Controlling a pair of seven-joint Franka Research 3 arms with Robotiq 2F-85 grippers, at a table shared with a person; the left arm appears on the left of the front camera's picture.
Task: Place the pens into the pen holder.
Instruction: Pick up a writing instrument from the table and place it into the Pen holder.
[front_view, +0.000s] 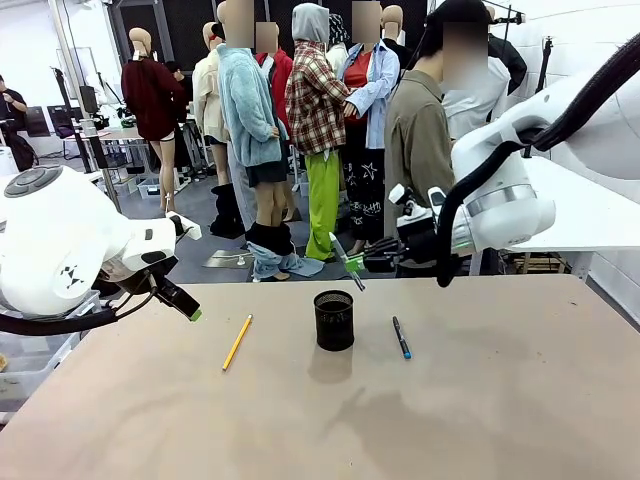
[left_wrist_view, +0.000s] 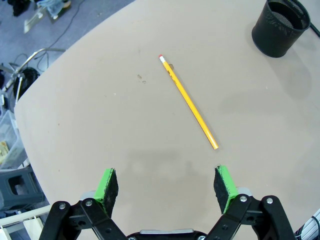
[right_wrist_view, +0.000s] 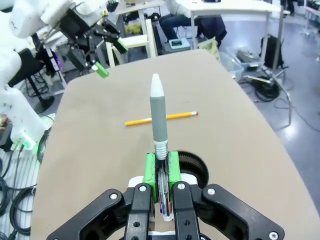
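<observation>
The left gripper (left_wrist_view: 167, 181) is seen well to the left of the holder (front_view: 334, 320), raised off the table (front_view: 500, 400). Its green pads are spread wide apart and nothing is held between them. In its wrist view the gap is aimed just short of the pencil (front_view: 237, 343), so it is probably poised to take that next.

The pencil is laid flat on the table to the left of the holder, apart from it. It is yellow-orange and slim, with a pink eraser at one end.

The holder, a small black mesh cup, is stood upright near the middle of the table. Nothing can be seen standing in it.

Just above and behind the holder, a silver pen (right_wrist_view: 159, 115) is held at a slant in the air. Its barrel is grey, with a pale cone-shaped tip and a ribbed band near the pads. It is likely carried there so that it can be lowered into the cup.

To the right of the holder, a dark pen (front_view: 401, 338) with a blue tip is laid flat on the table.

The right gripper (right_wrist_view: 160, 167) is reached in from the right, and its pads are clamped on the silver pen.
</observation>
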